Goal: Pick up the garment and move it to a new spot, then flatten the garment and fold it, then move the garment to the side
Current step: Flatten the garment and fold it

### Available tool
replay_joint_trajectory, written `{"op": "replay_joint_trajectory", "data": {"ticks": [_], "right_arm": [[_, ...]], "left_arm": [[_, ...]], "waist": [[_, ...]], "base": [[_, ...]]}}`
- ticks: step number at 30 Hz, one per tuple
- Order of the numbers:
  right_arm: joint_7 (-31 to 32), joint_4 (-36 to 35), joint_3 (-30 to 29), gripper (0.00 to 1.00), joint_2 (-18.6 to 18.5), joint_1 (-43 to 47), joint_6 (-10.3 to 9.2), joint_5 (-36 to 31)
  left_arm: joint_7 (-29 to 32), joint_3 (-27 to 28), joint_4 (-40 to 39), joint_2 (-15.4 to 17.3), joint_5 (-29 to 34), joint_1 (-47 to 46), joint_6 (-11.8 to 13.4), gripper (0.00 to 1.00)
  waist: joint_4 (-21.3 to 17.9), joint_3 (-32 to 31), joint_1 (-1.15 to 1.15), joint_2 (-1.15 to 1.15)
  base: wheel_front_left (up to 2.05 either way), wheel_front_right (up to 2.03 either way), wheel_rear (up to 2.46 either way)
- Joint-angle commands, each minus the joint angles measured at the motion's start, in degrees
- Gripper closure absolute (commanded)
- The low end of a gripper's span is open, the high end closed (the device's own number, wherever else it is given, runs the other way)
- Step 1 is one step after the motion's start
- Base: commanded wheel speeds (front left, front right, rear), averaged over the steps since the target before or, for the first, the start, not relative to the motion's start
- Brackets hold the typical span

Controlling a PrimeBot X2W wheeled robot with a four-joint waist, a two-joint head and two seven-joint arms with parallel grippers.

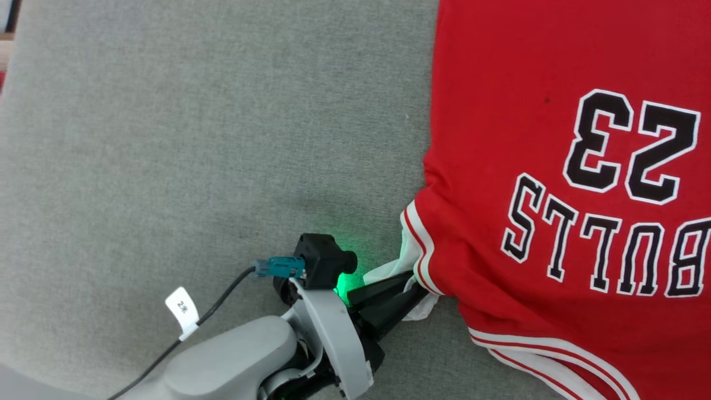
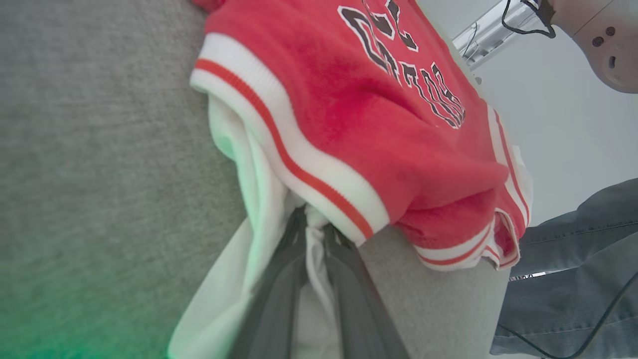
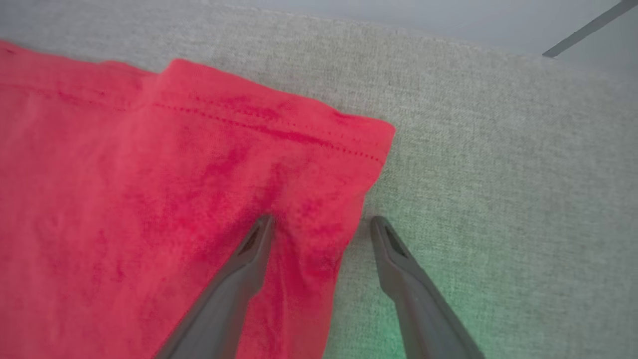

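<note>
The garment (image 1: 527,111), a red jersey with black "BULLS" lettering and a 23, lies spread on the grey surface, filling the right half of the head view. My left gripper (image 1: 419,289) reaches in from the lower centre and is shut on white fabric (image 1: 389,269) at the striped armhole. In the left wrist view the two fingers (image 2: 279,289) pinch that white cloth of the garment (image 2: 374,124). My right gripper (image 3: 321,219) stands open over a hemmed corner of the garment (image 3: 149,199), one finger above the red cloth and the other above the grey surface.
The grey fabric surface (image 1: 194,139) stretches to the left of the jersey. A black cable with a white tag (image 1: 182,311) trails from my left wrist. A person's leg in jeans (image 2: 573,279) and a pale robot arm part (image 2: 608,50) stand beyond the surface's edge.
</note>
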Motion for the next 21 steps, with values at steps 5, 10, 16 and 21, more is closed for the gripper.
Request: {"op": "replay_joint_trajectory", "data": {"ticks": [5, 10, 16, 21], "right_arm": [[0.76, 4.0, 2.84, 1.0, 2.47, 2.14, 0.0, 0.58], [-1.45, 2.47, 4.31, 1.0, 0.79, 3.73, -0.01, 3.2], [-3.45, -7.76, 7.52, 1.0, -3.6, 12.11, -0.01, 10.97], [-2.36, -21.94, 9.48, 1.0, -11.8, 25.33, -0.01, 19.0]], "left_arm": [[0.97, -1.93, 7.37, 1.71, -2.16, 5.0, 1.09, 1.0], [-0.95, -0.7, 8.42, 2.89, -2.02, 5.65, 1.41, 1.0], [-3.12, 1.28, 7.14, 5.02, -3.43, 9.58, 2.08, 1.0], [-4.32, 3.82, 4.63, 6.26, -3.75, 12.72, 3.0, 1.0]], "waist": [[-0.63, -1.07, 0.0, 0.0], [-2.55, -5.08, 0.0, 0.0], [-5.98, -11.31, 0.0, 0.0], [-9.05, -14.76, 0.0, 0.0]], "base": [[0.0, 0.0, 0.0], [0.0, 0.0, 0.0], [0.0, 0.0, 0.0], [0.0, 0.0, 0.0]]}}
